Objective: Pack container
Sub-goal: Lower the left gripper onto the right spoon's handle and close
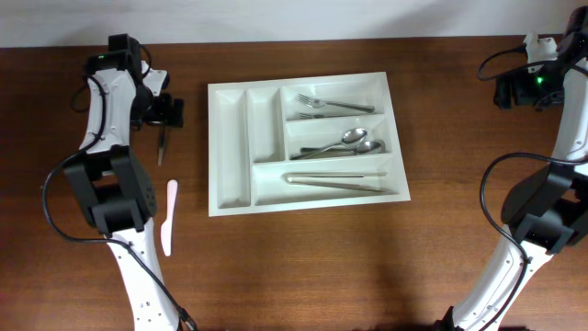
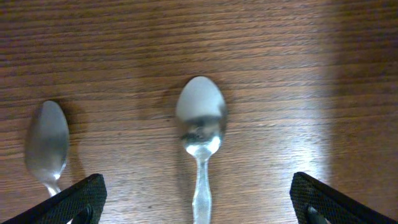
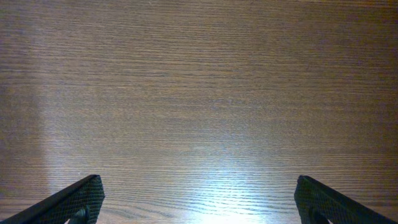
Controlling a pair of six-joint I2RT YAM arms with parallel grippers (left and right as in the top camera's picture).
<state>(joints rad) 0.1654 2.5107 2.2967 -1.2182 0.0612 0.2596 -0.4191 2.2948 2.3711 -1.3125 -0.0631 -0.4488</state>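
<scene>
White plastic container (image 1: 303, 145) sits on the brown wood surface (image 1: 367, 267) between the two arms, open side up. Its long axis runs left to right in the overhead view, tilted slightly. The two narrow upright compartments are at its left end, and the three long ones run along the axis toward its right end. Already in it are forks (image 1: 333, 106) in the far long compartment, spoons (image 1: 349, 142) in the middle one and long metal pieces (image 1: 335, 179) in the near one. Left claw (image 1: 169, 113) hangs just off the container's left end, jaws spread wide and holding nothing. The left wrist view shows a loose spoon (image 2: 200, 121) centred between the fingers, bowl away from the claw and handle toward it. A second spoon (image 2: 46, 140) lies beside it. A pale pink utensil (image 1: 168, 216) lies further out from the container's near-left corner. Right claw (image 3: 198, 183) is well off the container's far-right corner, also fully open and empty over bare wood. We judge the step in hand to be lining up on the centred spoon. The next move calls for a straight descent, closing across the narrow handle, then a carry to the middle compartment with the spoon parallel to the container's long axis.
</scene>
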